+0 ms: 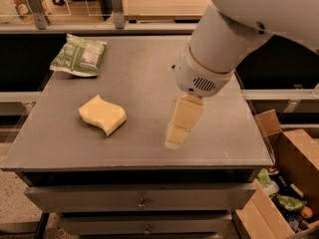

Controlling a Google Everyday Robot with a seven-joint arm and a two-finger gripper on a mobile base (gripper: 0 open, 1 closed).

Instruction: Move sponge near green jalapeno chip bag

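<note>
Because the sponge (102, 115) looks like a thick block of soft foam, I judge it light and squashy: it should give under pressure rather than slip, and nothing about it seems breakable. It lies flat on the tabletop (144, 73), off to the side of the jaws toward the left of the view, with bare surface between. The gripper (174, 140) hangs low over the tabletop near its front edge, tilted so that its tip leans toward the sponge. Whether the jaws are spread or pressed together I cannot tell from this angle, though nothing shows in them. The best hold is probably across the sponge's narrow waist, where the wavy edges curve inward, coming down from above and closing gently so the foam is not crushed. The green jalapeno chip bag (79, 55) lies beyond the sponge from the jaws, back near the far left corner, well apart from both.
</note>
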